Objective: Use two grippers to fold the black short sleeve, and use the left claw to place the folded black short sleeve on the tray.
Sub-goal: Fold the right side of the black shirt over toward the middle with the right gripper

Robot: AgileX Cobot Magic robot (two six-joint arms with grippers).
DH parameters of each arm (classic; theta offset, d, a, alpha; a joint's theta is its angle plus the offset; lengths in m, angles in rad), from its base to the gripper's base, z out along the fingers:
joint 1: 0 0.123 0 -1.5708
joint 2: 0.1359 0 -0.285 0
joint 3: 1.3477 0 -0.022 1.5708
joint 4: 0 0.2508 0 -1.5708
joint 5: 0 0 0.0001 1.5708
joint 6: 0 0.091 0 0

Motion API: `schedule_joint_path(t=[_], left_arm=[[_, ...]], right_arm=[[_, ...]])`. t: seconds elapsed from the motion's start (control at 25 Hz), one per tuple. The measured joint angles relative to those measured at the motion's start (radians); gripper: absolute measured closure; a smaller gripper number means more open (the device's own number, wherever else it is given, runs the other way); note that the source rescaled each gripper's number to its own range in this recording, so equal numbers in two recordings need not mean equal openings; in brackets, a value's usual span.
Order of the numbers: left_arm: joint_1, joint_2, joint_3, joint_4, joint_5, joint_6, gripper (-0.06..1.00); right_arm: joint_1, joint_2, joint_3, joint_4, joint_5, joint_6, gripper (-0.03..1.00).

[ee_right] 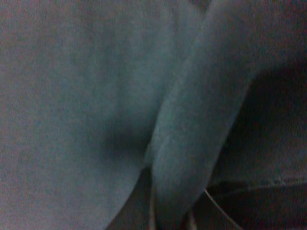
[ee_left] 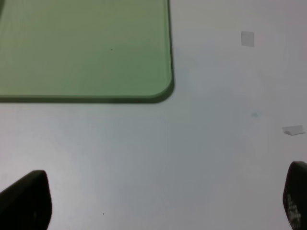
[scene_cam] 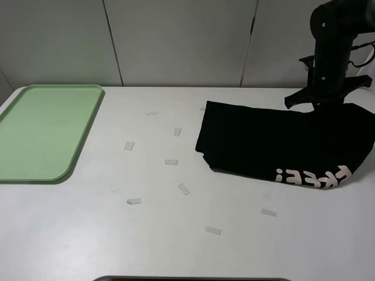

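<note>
L fingers (ee_left: 24, 201) wide apart, empty, nr tray (ee_left: 96, 48); R fingers (scene_cam: 321, 99) clamped on black short sleeve (scene_cam: 281, 140).

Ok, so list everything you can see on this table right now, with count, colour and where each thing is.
tray: one, pale green, left end of the table, nothing on it.
T-shirt: one, black with pale pink letters, partly folded, right side of the table.
tape-like scraps: at least eight, pale, scattered between tray and T-shirt.
table: one, white, under everything.
wall panels: grey, behind the table.
left gripper: one, black, open, above bare table near a tray corner.
right gripper: one, glossy black, at the T-shirt's far edge, shut, seemingly pinching a fold of cloth.
</note>
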Motion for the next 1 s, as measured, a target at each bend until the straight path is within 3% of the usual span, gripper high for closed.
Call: schedule_joint_path(t=[0.28, 0.56, 0.64, 0.72, 0.76, 0.84, 1.0], left_arm=[[0.0, 0.0, 0.0, 0.0, 0.0, 0.0, -0.01], [0.0, 0.0, 0.0, 0.0, 0.0, 0.0, -0.01], [0.0, 0.0, 0.0, 0.0, -0.001, 0.0, -0.01], [0.0, 0.0, 0.0, 0.0, -0.001, 0.0, -0.01], [0.0, 0.0, 0.0, 0.0, -0.001, 0.0, -0.01], [0.0, 0.0, 0.0, 0.0, -0.001, 0.0, -0.01], [0.0, 0.0, 0.0, 0.0, -0.001, 0.0, -0.01]], right_arm=[[0.065, 0.036, 0.0, 0.004, -0.008, 0.05, 0.94], [0.074, 0.044, 0.0, 0.048, -0.029, 0.099, 0.9], [0.074, 0.044, 0.0, 0.072, -0.037, 0.109, 0.72], [0.074, 0.044, 0.0, 0.105, -0.054, 0.111, 0.32], [0.074, 0.044, 0.0, 0.121, -0.059, 0.111, 0.18], [0.074, 0.044, -0.001, 0.147, -0.062, 0.112, 0.05], [0.074, 0.044, -0.041, 0.196, -0.048, 0.112, -0.02]])
